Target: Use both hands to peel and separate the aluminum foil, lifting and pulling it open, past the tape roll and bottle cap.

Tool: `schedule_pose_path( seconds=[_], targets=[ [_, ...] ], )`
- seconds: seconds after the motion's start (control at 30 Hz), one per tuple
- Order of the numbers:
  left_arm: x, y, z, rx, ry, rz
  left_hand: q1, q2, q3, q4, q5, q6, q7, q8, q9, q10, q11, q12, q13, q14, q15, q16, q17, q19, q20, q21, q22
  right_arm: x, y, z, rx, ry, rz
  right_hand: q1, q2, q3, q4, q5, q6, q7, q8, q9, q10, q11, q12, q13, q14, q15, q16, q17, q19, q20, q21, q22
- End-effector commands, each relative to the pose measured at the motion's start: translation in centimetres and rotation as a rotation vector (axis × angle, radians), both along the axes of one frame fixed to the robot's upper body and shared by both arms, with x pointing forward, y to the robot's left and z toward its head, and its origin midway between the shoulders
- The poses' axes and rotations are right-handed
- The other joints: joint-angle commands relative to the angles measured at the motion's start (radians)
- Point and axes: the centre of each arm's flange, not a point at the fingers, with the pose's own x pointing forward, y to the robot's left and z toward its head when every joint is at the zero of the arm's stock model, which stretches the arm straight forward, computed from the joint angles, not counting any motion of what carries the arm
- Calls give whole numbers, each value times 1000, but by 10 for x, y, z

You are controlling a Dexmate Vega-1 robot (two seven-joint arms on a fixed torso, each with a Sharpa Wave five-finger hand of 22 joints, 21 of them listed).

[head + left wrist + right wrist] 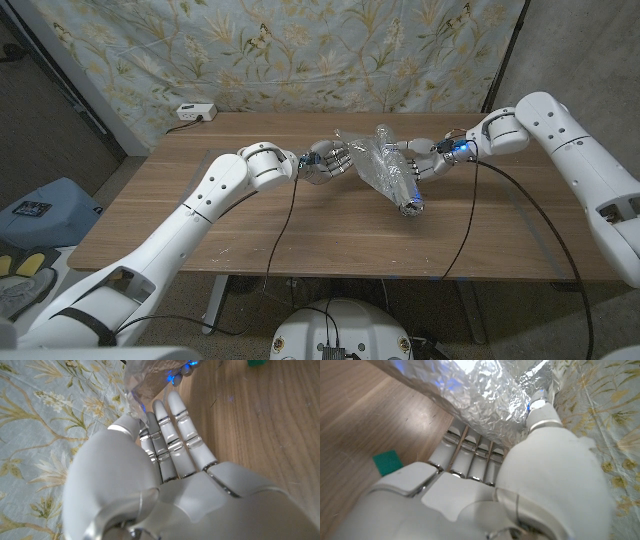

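Head view: foil (385,165) held between both hands.

Between the left hand (327,160) and the right hand (425,160) the crumpled aluminum foil (385,165) takes up the gap, trailing toward the robot. A small green object (387,462) lies beside the right hand. Bare surface (250,230) lies open on the robot's side of both hands.

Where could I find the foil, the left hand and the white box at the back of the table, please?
foil (385,165), head view, on its crinkled middle.
left hand (328,161), head view, on the middle of the hand at the foil's end.
white box (195,111), head view, on its top face.
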Motion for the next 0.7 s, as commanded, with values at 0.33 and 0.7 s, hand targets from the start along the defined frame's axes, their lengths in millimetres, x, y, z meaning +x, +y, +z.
schedule_pose_path(
  seconds=[0.33,0.7],
  targets=[
    [-1,-2,-2,20,12,-10,-3,-4,9,1,-2,3,1,-1,2,27,-20,6,5,10,-2,-10,5,-5,3,17,1,-2,-10,-1,26,-59,24,-30,176,19,10,5,28,14,-1,2,-1,-1,4,4,16,-17,-5,8,2,-2,3,-2],
    [-5,5,2,21,6,-16,-2,-3,9,0,-2,5,3,-2,2,27,-21,3,3,11,-8,-11,9,-8,2,22,0,-3,-16,-8,64,-74,57,-53,171,9,21,2,8,18,-16,0,-28,14,-6,4,-13,1,-21,8,-15,7,-3,-2]
  ],
)
